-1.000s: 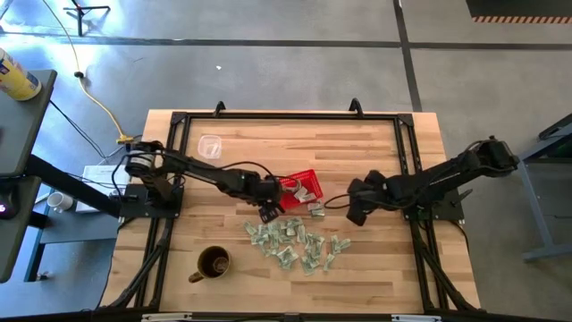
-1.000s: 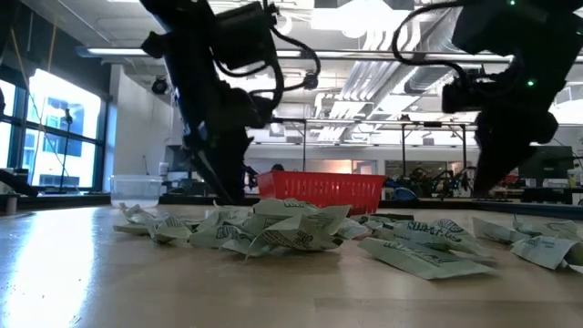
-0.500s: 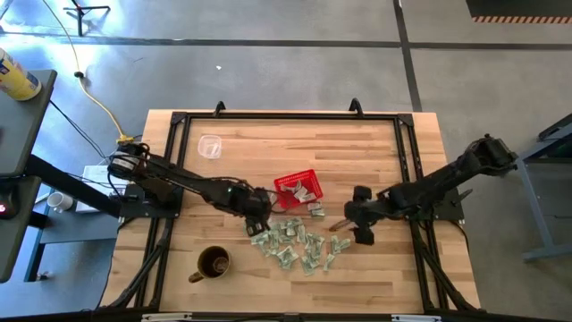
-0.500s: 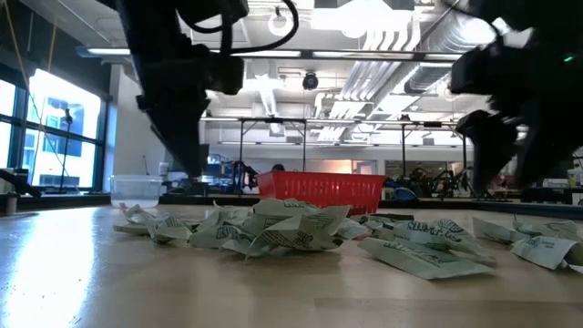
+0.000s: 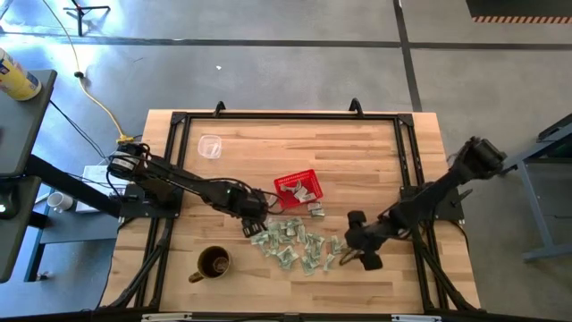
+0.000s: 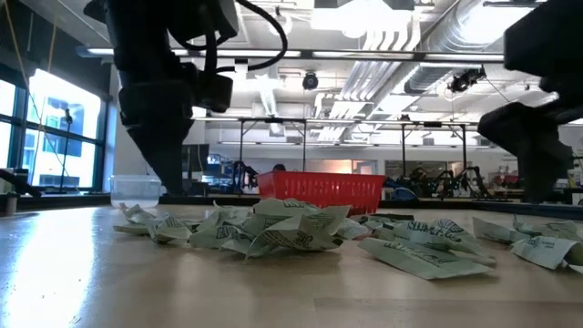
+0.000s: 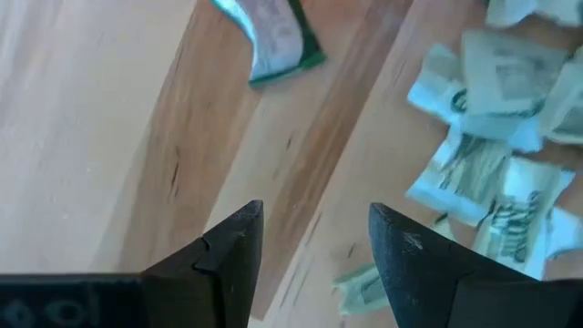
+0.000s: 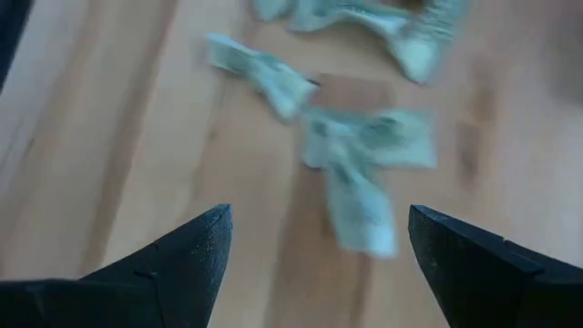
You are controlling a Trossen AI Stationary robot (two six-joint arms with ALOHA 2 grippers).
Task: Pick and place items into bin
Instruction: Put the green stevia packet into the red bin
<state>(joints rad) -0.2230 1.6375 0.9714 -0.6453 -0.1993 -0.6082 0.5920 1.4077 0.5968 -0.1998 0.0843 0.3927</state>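
Many small pale green-and-white packets [image 5: 295, 243] lie in a loose pile on the wooden table, near of the red mesh basket [image 5: 298, 189]. The basket holds a few packets [image 5: 306, 191]. My left gripper [image 5: 249, 224] is open and empty, low over the table at the pile's left end; in its wrist view [image 7: 314, 241] packets [image 7: 492, 164] lie just ahead. My right gripper [image 5: 345, 255] is open wide and empty at the pile's right end; its wrist view [image 8: 319, 251] shows packets [image 8: 364, 173] ahead of the fingers.
A brown mug [image 5: 213, 264] stands near the front left of the pile. A clear plastic cup [image 5: 210, 146] stands at the far left. A black frame [image 5: 286, 116] runs around the table. In the low view the basket [image 6: 321, 189] stands behind the pile [image 6: 273, 228].
My left gripper has moved a little from beside the basket toward the table's near left, to the pile's left end. My right gripper has moved toward the table's near edge, to the pile's right end. The packets and the basket have stayed where they were.
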